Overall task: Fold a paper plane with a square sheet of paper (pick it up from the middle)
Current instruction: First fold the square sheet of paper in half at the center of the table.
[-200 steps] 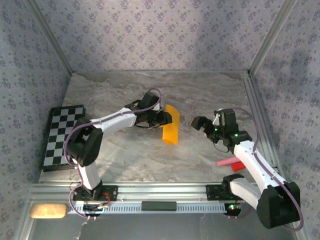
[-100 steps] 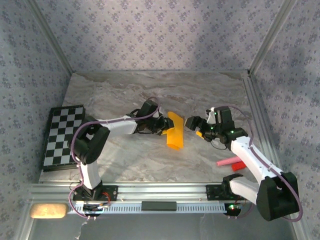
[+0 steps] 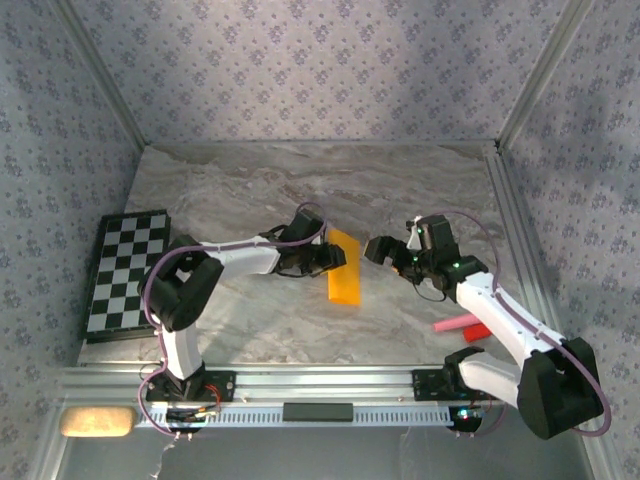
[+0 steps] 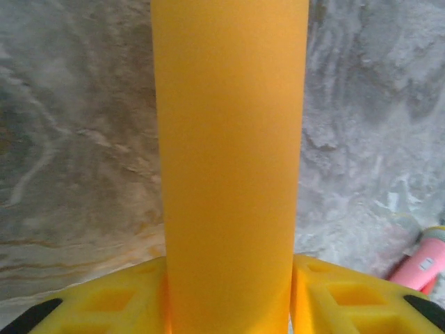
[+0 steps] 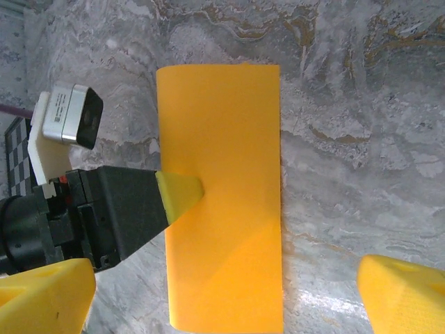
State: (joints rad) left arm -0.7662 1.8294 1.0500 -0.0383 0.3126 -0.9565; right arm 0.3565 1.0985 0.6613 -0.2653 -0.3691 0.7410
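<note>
Nearest you, by the right arm's base, a pink stick lies on the bench, well apart from the work.

Mid-bench is the paper, orange-yellow and lying as a long rectangle, which I judge to be the square folded in 2. Your left claw reaches it from the left at the middle of 1 long edge. In the right wrist view 1 yellow fingertip rests on the top face. In the left wrist view the paper fills the gap between both fingers, but read that claw as part open, not closed on the paper. Your right claw hovers just beside the opposite long edge, spread wide with nothing between its fingers.

At about the same depth, off to the left, a chequered board sits at the bench edge. Beyond it all stands the patterned back wall.

Expect the paper to be very light, thin and limp. It will likely sag away from any pinch, slide on the smooth marbled top, and crease for good wherever you squeeze hard. Take it at mid-edge, shallow and gentle, and keep the 2 layers aligned.
</note>
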